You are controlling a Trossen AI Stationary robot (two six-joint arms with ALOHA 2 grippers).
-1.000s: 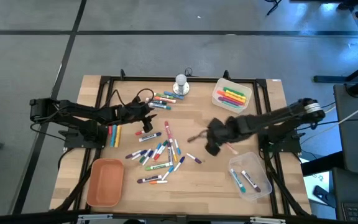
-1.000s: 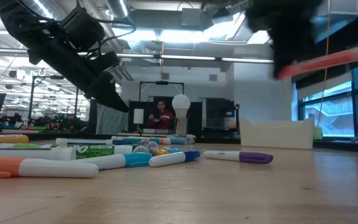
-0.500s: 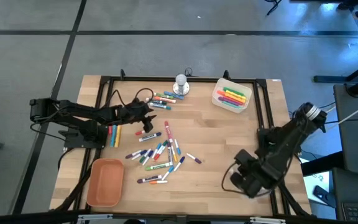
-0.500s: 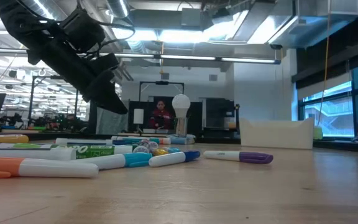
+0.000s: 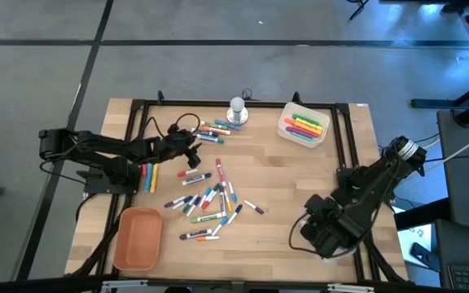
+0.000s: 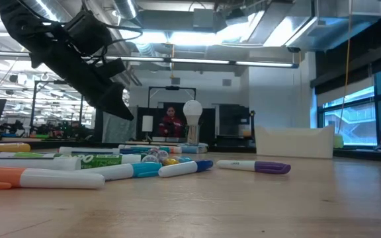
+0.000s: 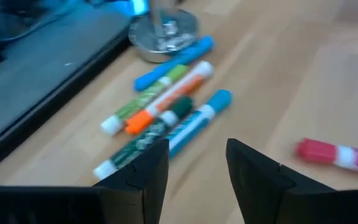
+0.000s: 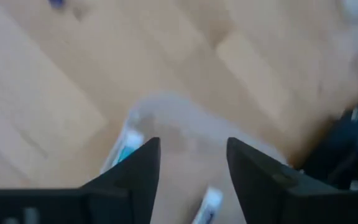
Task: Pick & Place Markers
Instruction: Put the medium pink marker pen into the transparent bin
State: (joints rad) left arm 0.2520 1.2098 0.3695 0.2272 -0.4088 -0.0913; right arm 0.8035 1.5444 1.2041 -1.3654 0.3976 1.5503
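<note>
Markers (image 5: 206,199) scattered mid-surface, more beside the round knob object (image 5: 236,110); some already in the clear bin (image 5: 304,126). Light, stiff, smooth-barrelled, likely to roll; best pinched across mid-barrel. Left gripper (image 7: 197,162) low by the far cluster, jaws parted, empty. Right gripper (image 8: 188,158) above the clear tray (image 8: 166,124) at the near right corner, jaws apart, holding nothing. Versus a second ago: right arm swung from mid-surface to the tray; orange marker gone from its jaws.
</note>
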